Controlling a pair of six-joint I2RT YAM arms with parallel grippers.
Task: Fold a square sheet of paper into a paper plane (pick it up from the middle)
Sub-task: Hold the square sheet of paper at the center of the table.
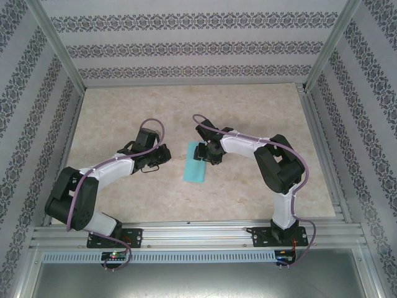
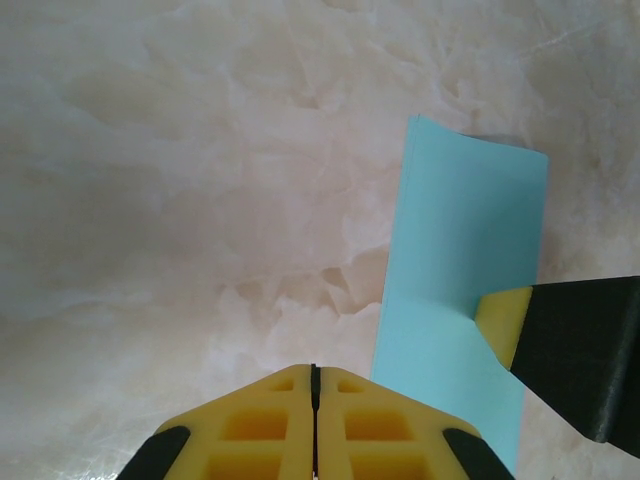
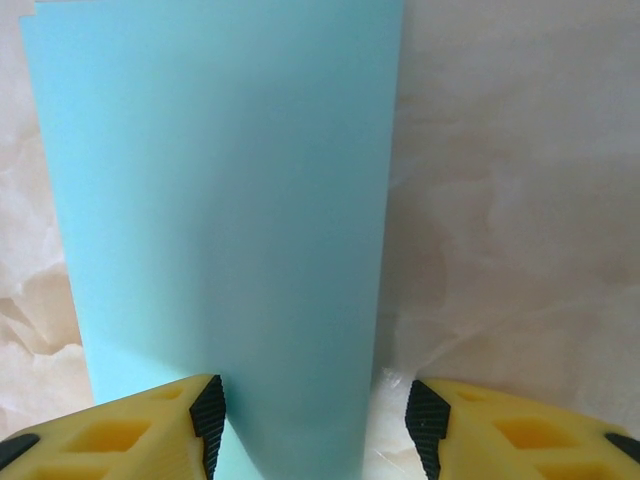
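Observation:
The square sheet of paper [image 1: 195,162] is teal and lies on the table folded into a long narrow rectangle. My right gripper [image 1: 208,153] is at its far end. In the right wrist view the right gripper [image 3: 315,425] is open, and the right part of the paper [image 3: 220,200] runs between the spread fingers. My left gripper [image 1: 165,155] is just left of the strip and is not touching it. The left gripper [image 2: 315,372] is shut on nothing, with the paper [image 2: 460,250] to its right and a right fingertip [image 2: 503,320] resting on it. The paper plane is out of view.
The table [image 1: 260,105] is pale marble, fenced by aluminium rails [image 1: 186,234] at the near edge and patterned walls [image 1: 186,43] at the back and sides. Bare tabletop lies beyond and beside both arms.

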